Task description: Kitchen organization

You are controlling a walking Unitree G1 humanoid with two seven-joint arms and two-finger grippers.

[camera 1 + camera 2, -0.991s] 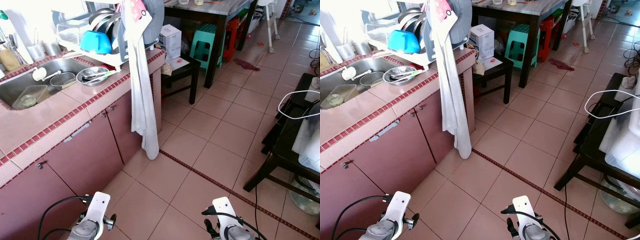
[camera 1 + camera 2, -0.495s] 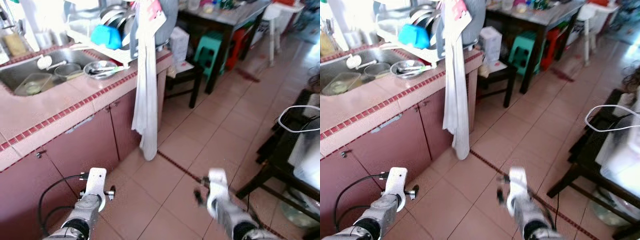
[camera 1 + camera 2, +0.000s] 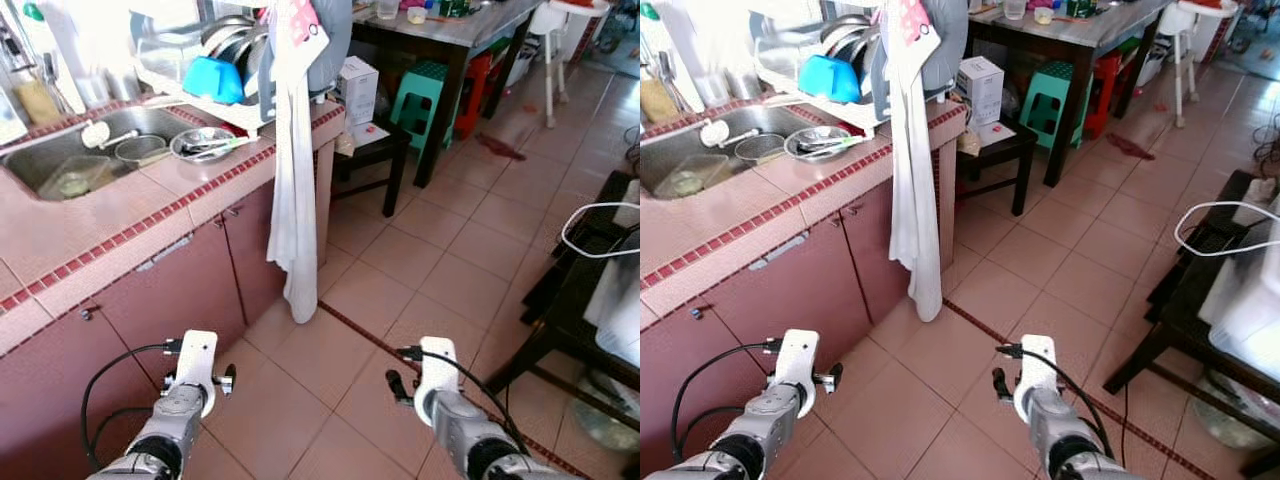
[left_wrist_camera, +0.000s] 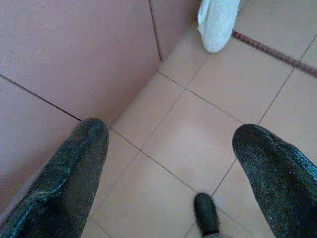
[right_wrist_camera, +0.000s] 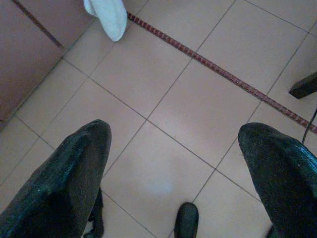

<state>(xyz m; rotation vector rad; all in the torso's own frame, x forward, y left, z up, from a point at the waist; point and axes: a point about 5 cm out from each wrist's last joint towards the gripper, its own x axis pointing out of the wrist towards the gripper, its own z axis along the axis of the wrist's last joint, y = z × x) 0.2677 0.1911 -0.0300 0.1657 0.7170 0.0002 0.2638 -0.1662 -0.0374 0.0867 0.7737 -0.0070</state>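
Note:
A pink tiled counter (image 3: 120, 225) runs along my left with a steel sink (image 3: 40, 160) set in it. In the sink lie a clear container (image 3: 72, 177) and a metal bowl (image 3: 140, 152). A second metal bowl with utensils (image 3: 203, 145) sits on the counter beside a dish rack holding a blue bowl (image 3: 212, 80). A long white cloth (image 3: 295, 200) hangs over the counter's end. My left arm (image 3: 190, 375) and right arm (image 3: 435, 375) are held low over the floor. The left gripper (image 4: 168, 129) and right gripper (image 5: 173, 129) are both open and hold nothing.
Brown cabinet doors (image 3: 160, 300) stand close on my left. A low black table with a white box (image 3: 358, 88), a green stool (image 3: 425, 95) and a dark dining table (image 3: 450, 30) stand ahead. A black bench (image 3: 585, 300) with a white cable is at the right.
The camera has shifted, so the counter sits differently in the picture. Both arms have come further forward into view; the right one was blurred in motion half a second ago.

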